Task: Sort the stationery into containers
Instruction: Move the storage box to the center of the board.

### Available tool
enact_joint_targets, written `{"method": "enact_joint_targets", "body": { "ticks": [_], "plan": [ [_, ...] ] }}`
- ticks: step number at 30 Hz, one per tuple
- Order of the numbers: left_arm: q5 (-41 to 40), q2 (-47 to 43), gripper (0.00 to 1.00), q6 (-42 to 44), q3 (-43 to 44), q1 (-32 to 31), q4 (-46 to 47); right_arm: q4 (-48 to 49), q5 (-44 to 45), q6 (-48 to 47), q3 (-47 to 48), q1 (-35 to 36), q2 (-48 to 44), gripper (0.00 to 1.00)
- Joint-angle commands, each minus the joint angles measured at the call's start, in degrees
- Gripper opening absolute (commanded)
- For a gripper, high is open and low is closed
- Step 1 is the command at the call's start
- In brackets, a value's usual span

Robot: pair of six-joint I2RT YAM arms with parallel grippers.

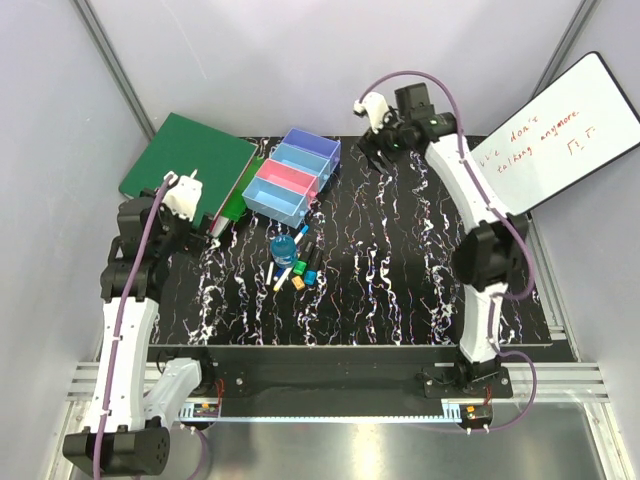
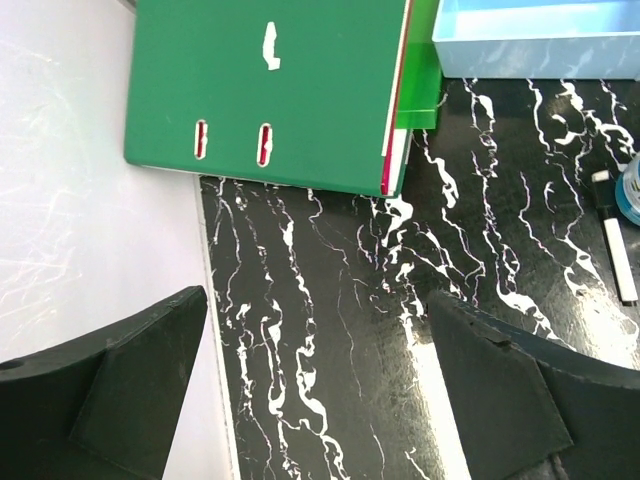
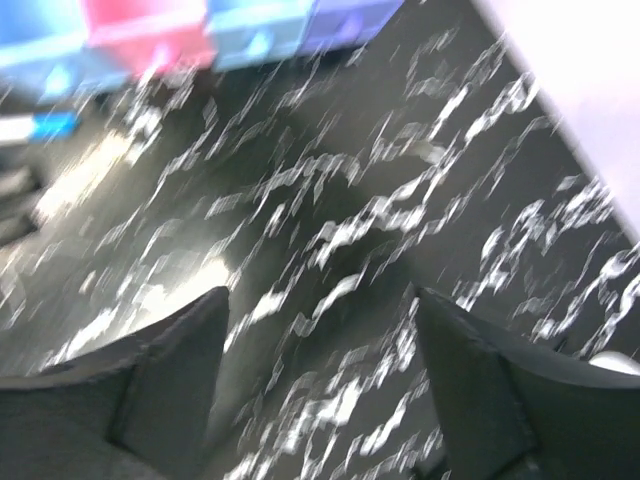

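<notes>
Left gripper (image 2: 318, 345): jaws spread wide with nothing between them, over bare marbled table (image 1: 400, 290) at its left edge.
Green ring binder (image 2: 270, 90): lies shut just beyond that gripper, at the far left corner, partly overhanging the table's edge.
Right gripper (image 3: 320, 335): jaws apart and nothing between them (the wrist view is smeared); it hangs over the far edge of the table, just right of the bins.
Row of bins (image 1: 292, 172): four joined, running from purple at the far end through light blue and pink to light blue at the near end, beside the binder's right edge.
Stationery cluster (image 1: 293, 262): lies loose on the table just near of the bins, well apart from both grippers.
Round blue tin (image 1: 283, 247): at the cluster's far left.
White marker (image 2: 612, 255): beside the tin, on its near side.
Small blocks (image 1: 300, 278): orange, green and blue, bunched to the tin's near right.
Whiteboard (image 1: 560, 135): leans at the far right, red writing on it.
</notes>
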Motion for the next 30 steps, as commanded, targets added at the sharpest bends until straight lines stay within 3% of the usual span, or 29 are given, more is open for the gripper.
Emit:
{"method": "enact_joint_targets", "body": {
  "ticks": [1,9,16,24,30],
  "plan": [
    [2.4,1.1,0.99,1.1,-0.1,0.0,2.1,5.3,2.3,3.1,11.5,2.7,10.4,0.79],
    [4.6,1.5,0.99,0.8,-0.6,-0.2,1.8,8.5,4.7,3.6,32.3,10.0,29.1,0.74],
    [7.1,0.0,0.99,1.5,-2.0,-0.2,1.8,20.8,7.7,2.1,31.9,14.2,34.7,0.69],
    [7.6,-0.7,0.99,1.3,-1.8,-0.3,1.8,23.3,7.5,2.3,32.7,16.1,38.7,0.67],
    [8.7,-2.6,0.99,1.2,-1.5,-0.2,1.6,25.6,10.5,2.5,33.4,16.1,41.2,0.59]
  ]
}}
